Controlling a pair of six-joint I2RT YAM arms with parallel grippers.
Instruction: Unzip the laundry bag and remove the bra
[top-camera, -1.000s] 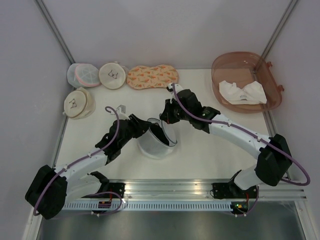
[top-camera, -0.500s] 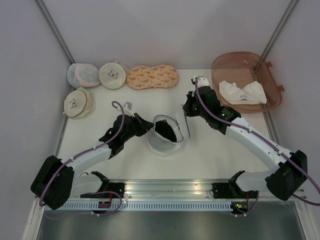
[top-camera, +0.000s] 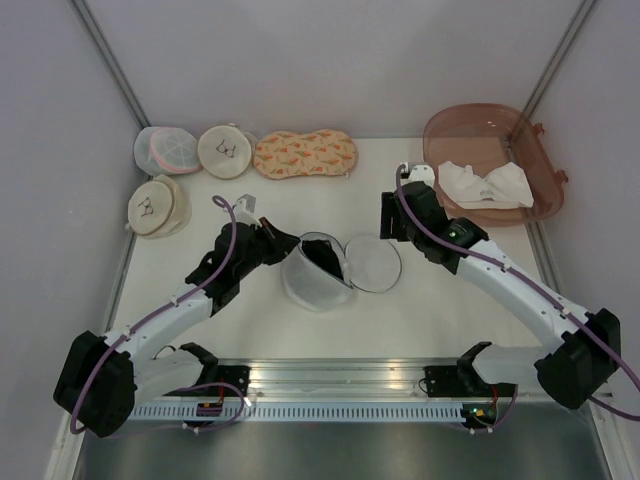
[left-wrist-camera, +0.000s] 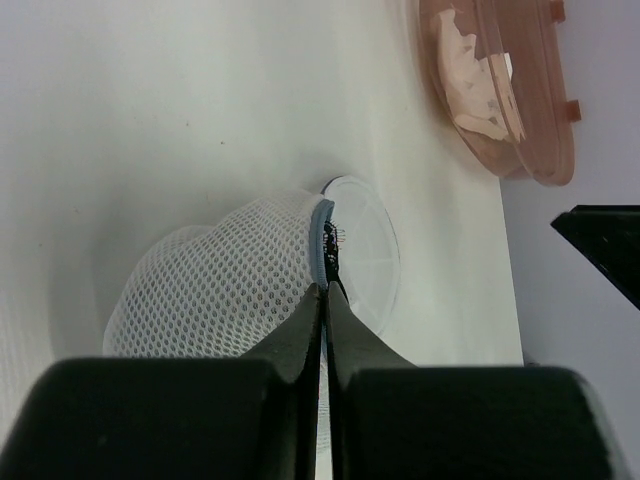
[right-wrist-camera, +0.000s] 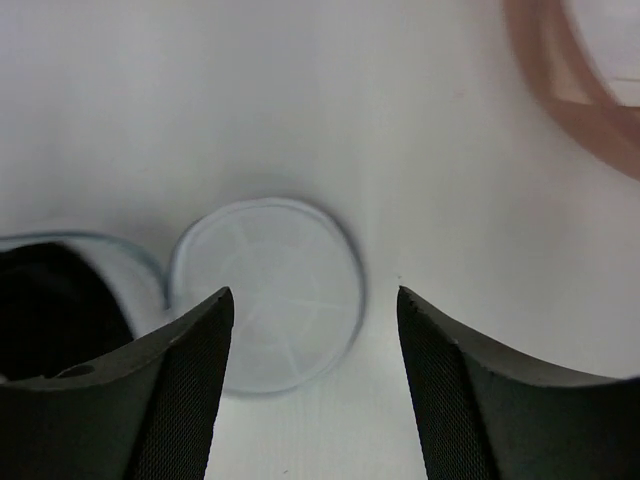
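Note:
The laundry bag (top-camera: 312, 280) sits mid-table, unzipped, its round mesh lid (top-camera: 373, 263) flopped flat on the table to its right. Inside the open mouth lies the black bra (top-camera: 324, 255). My left gripper (top-camera: 284, 247) is shut on the bag's dark zipper rim (left-wrist-camera: 322, 232), with the mesh wall (left-wrist-camera: 215, 290) to its left. My right gripper (top-camera: 386, 228) hovers open just behind the lid (right-wrist-camera: 265, 292), holding nothing; its fingers (right-wrist-camera: 180, 390) straddle the lid from above. The bag's dark inside (right-wrist-camera: 50, 305) shows at the left of the right wrist view.
A pink tray (top-camera: 540, 150) holding a white cloth (top-camera: 485, 185) stands at the back right. At the back left are two cream pouches (top-camera: 159, 206) (top-camera: 224, 150), a white mesh pouch with pink trim (top-camera: 166, 149) and an orange patterned pouch (top-camera: 304, 153).
My right gripper opened, let go of the lid and drew back to the right; the lid dropped flat onto the table. My left gripper closed on the bag's rim.

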